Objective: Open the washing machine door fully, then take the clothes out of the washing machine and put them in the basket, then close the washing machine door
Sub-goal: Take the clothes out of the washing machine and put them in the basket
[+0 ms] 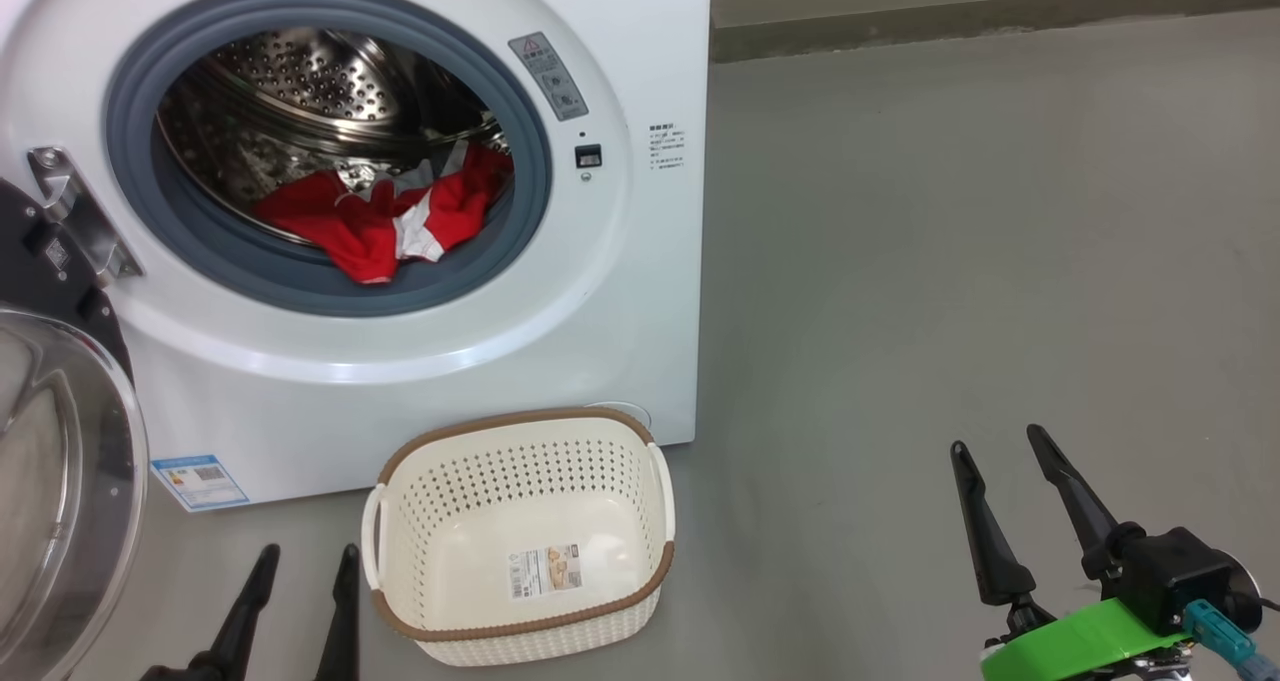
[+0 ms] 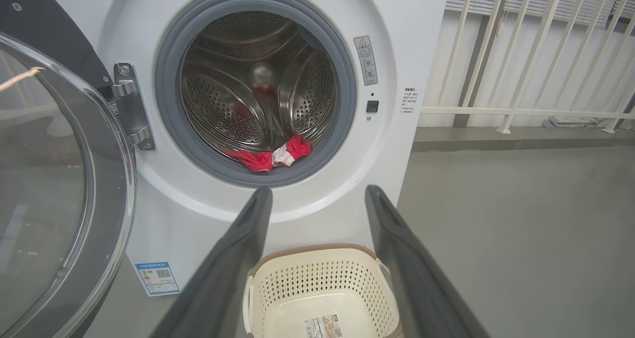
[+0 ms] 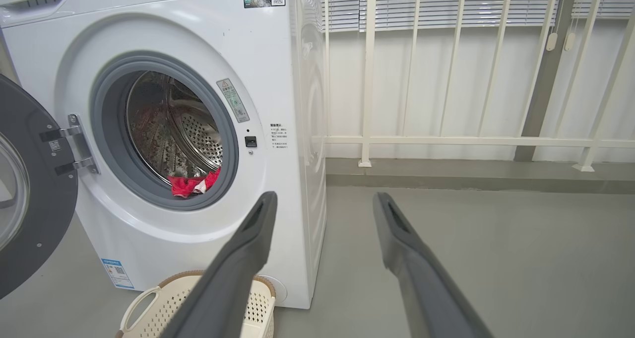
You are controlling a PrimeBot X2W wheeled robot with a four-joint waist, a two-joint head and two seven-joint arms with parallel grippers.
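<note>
The left gripper and the right gripper are hovering, fingers apart; scooping low beneath the clothes looks wisest.

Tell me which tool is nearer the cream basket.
The left tool, just beside the cream perforated plastic basket; the right tool stands well apart.

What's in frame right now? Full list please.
washing machine: one, white, on the floor, front left
washing machine door: one, black rim, clear glass, swung open on the machine's left
clothes: one heap, red with white, at the front of the drum
basket: one, cream, brown rim, on the floor before the machine, no clothes inside
railing: one, white, behind the machine
floor: grey
left fingers: two, black, apart, left of the basket
right fingers: two, black, apart, right of the basket
</note>
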